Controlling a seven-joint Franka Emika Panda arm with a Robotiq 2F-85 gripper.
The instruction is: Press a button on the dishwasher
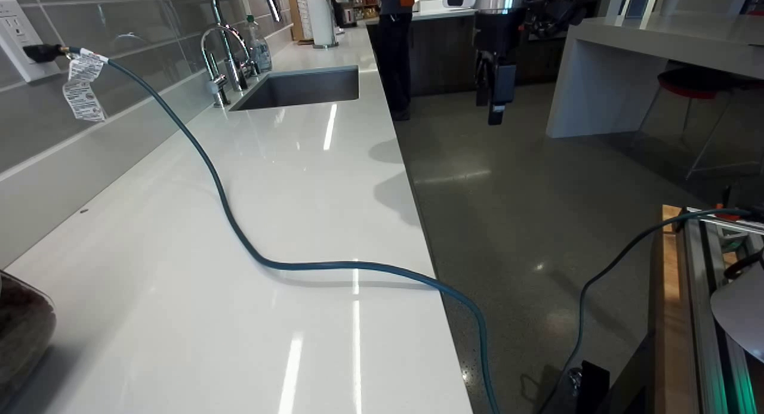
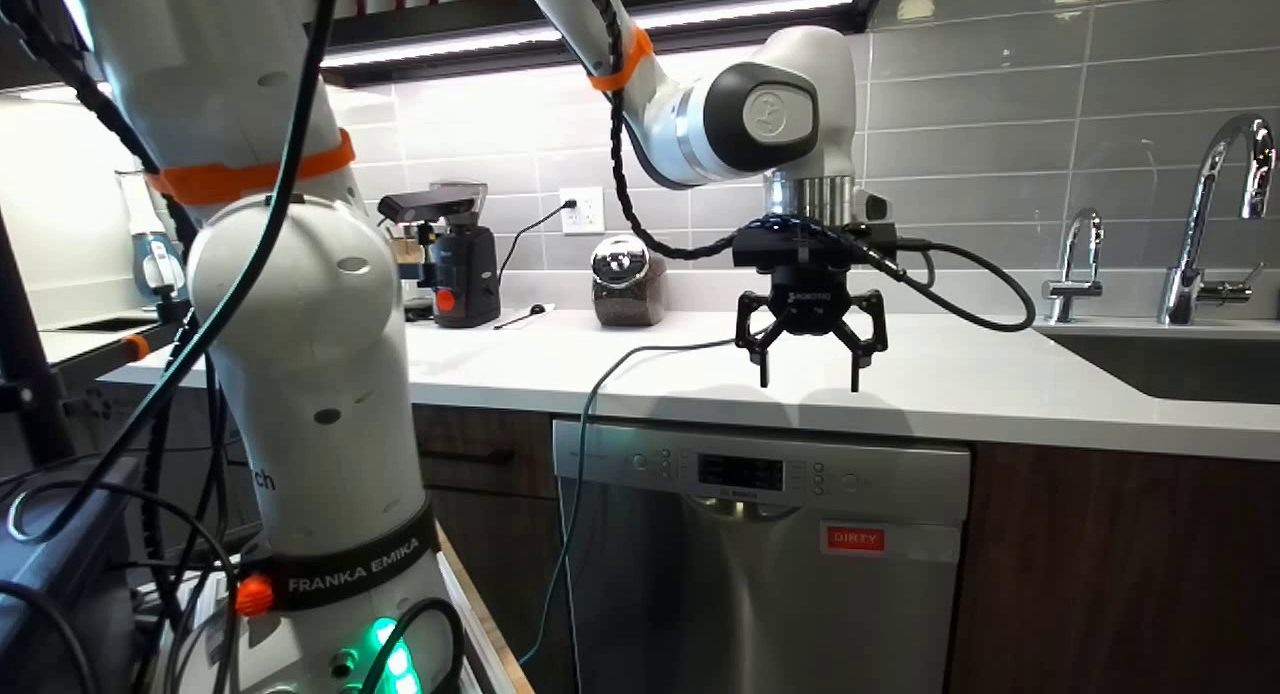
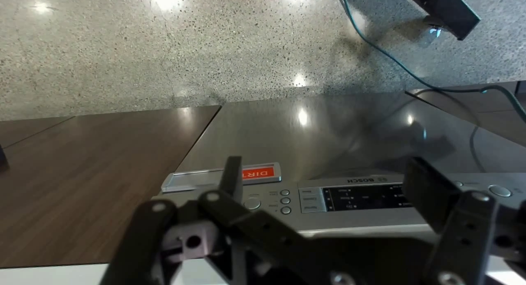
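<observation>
Wrist view shows the gripper (image 3: 328, 172) with its fingers spread wide and nothing between them. In an exterior view we find the dishwasher (image 2: 760, 584) built in under the countertop (image 2: 480, 364), left of the sink (image 2: 1190, 359), its control panel (image 2: 765, 444) facing outward. Small round buttons (image 3: 285, 200) sit beside the display (image 3: 365, 198). We judge the approach to be in hand: the fingertips appear to be above the control panel and apart from it, and we see no press made. In our judgement the next move calls for bringing the fingers together, or choosing one fingertip, then lowering it level with one of the buttons and pushing squarely in. Which one is wanted is not stated. We note a cord (image 1: 334, 265) draped over the countertop's near edge, best kept clear of.
</observation>
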